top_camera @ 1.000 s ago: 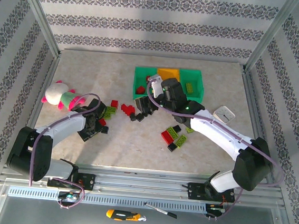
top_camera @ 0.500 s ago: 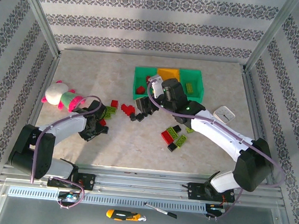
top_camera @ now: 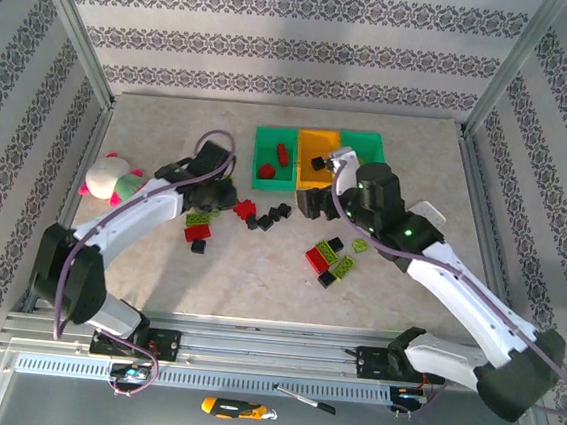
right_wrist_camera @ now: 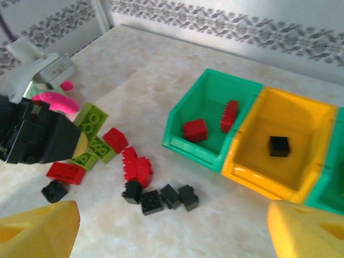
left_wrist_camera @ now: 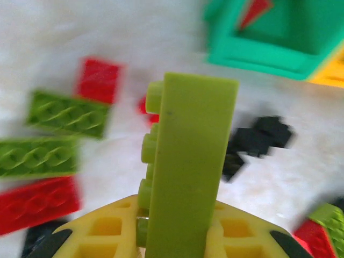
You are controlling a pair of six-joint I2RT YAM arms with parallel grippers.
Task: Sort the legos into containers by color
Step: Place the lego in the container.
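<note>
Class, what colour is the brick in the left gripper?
The brick is lime green, clearest in the left wrist view.

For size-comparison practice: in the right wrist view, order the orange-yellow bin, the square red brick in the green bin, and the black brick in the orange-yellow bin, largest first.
1. Orange-yellow bin, by far the largest.
2. Square red brick.
3. Black brick, which looks only slightly smaller than the red one, so the two are nearly alike.

Overhead and both close wrist views share the bins.

Bright even light; legos blurred in left wrist view
</note>
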